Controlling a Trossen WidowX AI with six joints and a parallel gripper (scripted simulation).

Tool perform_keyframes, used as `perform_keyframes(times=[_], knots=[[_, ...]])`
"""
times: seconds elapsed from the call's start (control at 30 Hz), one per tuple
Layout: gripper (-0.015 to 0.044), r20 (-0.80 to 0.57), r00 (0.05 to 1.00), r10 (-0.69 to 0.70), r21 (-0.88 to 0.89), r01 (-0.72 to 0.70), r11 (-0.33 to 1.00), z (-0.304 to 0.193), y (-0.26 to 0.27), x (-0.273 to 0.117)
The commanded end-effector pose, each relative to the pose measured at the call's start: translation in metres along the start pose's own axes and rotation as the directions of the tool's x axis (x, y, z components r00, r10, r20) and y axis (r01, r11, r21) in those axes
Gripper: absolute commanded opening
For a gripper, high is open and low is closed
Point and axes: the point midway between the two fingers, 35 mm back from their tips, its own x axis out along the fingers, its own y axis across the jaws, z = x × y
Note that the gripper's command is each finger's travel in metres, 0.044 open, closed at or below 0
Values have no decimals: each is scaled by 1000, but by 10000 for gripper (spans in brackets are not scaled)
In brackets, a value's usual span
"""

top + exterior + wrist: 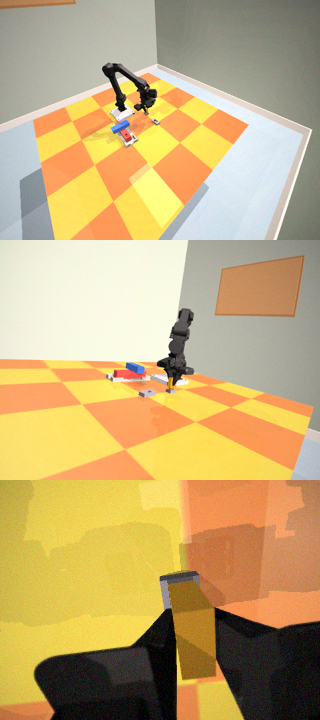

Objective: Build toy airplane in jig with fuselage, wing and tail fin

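Observation:
The orange tail fin (146,110) (170,383) (196,642) stands upright at a small grey holder (146,113) (170,391) (166,596); its lower end is hidden there. My gripper (146,107) (185,612) points down and is shut on the fin, one finger on each side. The red fuselage (127,138) (122,374) lies lengthwise in the white jig (129,380), with an open socket in its top toward one end. The blue wing (120,126) (134,367) lies crosswise on top of the fuselage, near the other end. Its tab and socket are hidden.
A second grey holder (156,123) (144,394), with an empty opening, lies near the held fin. The arm's white base plate (118,115) (159,378) is between the arm's foot and the checkered mat (170,160), close to the jig.

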Motion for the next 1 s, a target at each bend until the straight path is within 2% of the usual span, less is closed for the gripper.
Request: perform_keyframes(times=[0.0,0.97], knots=[[0,5,1000,6,5,-6,1000,3,3,-12],[0,5,1000,6,5,-6,1000,1,1,-105]])
